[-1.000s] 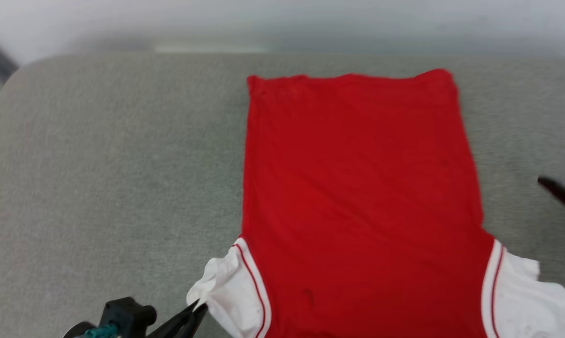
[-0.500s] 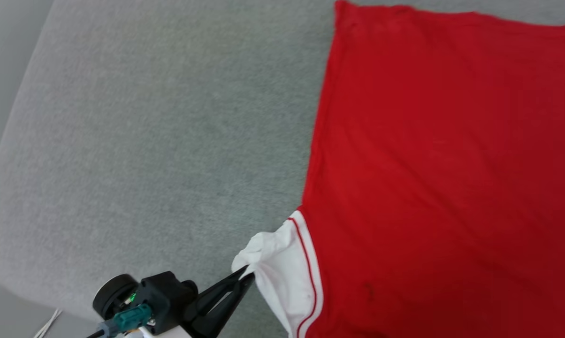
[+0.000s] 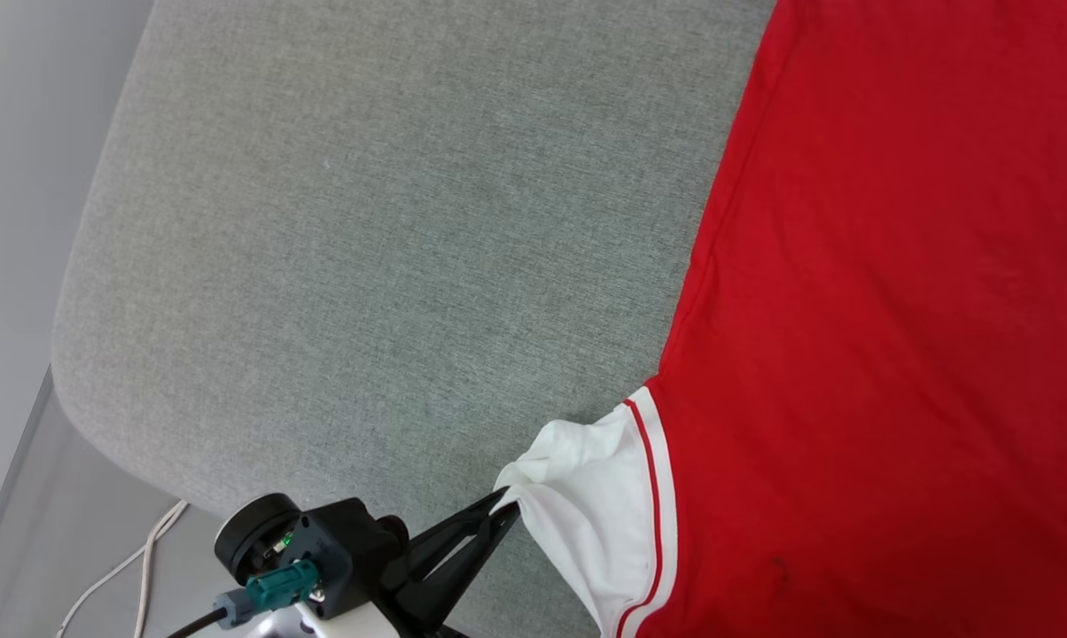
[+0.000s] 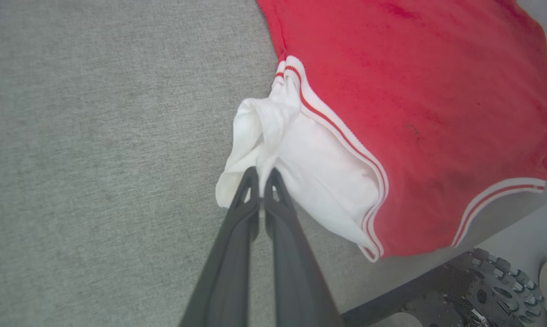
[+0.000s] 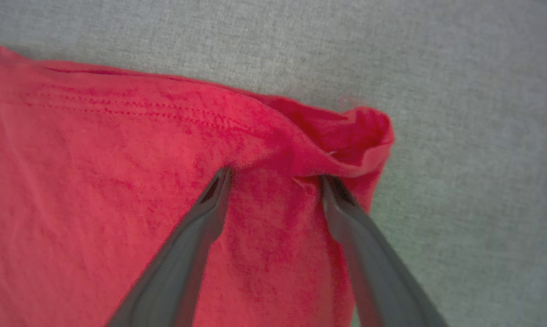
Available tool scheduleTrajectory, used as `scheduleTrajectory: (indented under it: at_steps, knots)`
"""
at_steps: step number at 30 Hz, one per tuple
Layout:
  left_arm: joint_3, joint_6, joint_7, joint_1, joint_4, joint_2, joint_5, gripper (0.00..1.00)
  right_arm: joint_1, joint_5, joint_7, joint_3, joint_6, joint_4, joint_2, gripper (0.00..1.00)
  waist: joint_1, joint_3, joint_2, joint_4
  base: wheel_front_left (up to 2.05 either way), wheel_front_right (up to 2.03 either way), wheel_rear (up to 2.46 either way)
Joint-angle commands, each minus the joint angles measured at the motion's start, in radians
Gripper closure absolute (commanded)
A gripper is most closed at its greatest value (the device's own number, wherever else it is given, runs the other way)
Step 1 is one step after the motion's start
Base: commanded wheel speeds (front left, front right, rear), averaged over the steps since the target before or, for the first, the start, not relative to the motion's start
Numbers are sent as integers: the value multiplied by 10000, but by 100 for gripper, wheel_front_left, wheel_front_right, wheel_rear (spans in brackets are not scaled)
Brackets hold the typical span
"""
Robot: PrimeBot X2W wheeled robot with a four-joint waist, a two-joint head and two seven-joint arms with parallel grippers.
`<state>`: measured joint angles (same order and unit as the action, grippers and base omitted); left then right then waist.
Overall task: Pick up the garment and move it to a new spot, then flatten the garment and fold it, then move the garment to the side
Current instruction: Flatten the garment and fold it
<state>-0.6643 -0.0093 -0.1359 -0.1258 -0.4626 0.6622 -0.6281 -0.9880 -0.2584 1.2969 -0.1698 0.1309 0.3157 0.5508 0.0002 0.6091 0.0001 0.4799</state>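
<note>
The robot's left claw (image 4: pixel 261 175) is clamping its two dark fingers tight together on the crumpled edge of the white sleeve (image 4: pixel 300 154), the cloth bunching into a soft fold just past the fingertips. That sleeve is joining the garment (image 3: pixel 897 310), a red jersey, along a red-and-white striped trim. The jersey is lying spread plain red side up across the right half of the head view, running off its top, right and bottom edges. The right claw (image 5: pixel 275 175) is standing with its fingers spread wide over the red cloth, both tips touching a raised, rumpled fold at a corner of the stitched hem, with no cloth pinched between them. The jersey is resting on a grey padded surface (image 3: pixel 365 221) with a rounded corner. Behind the left claw, a green connector (image 3: pixel 276 589) is showing on the black wrist housing. Beyond the pad's near edge, a white cable (image 3: pixel 135 567) is trailing across the pale floor (image 3: pixel 19 532), and the left wrist view is catching a dark toothed wheel (image 4: pixel 496 290) below the jersey's striped edge.
</note>
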Motion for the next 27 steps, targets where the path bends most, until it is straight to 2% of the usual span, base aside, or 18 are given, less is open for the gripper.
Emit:
scheduleTrajectory:
  at_steps: [1,2,3,4,14,21,27]
  knots:
    - [-9,-61,83,-90,78,-52,-2,100,415,99,168,-56,-3,132,-112,0,-2,65,-1,108,0,0,0]
    - [-14,-67,100,-113,131,-80,1,100,572,141,254,-103,-3,178,-128,0,-2,61,-1,125,0,0,0]
    - [-22,-79,127,-130,185,-91,-1,100,734,164,342,-147,-3,201,-131,52,-2,49,-1,135,0,0,0]
    - [-26,-86,143,-140,225,-98,-8,100,859,187,422,-193,-3,211,-125,100,-2,32,-1,138,0,0,0]
    - [142,53,310,-92,592,-14,-72,100,1591,125,282,-394,-5,-47,-20,100,-2,-628,-1,-360,0,0,0]
    - [281,380,271,258,852,232,-14,100,2810,-354,-118,-218,-5,91,-331,100,-2,-1872,-1,-1236,0,0,0]
    - [540,764,331,822,1115,539,-233,100,4446,-1197,-438,459,-5,-488,-277,100,-2,-2993,-1,-2163,0,0,0]
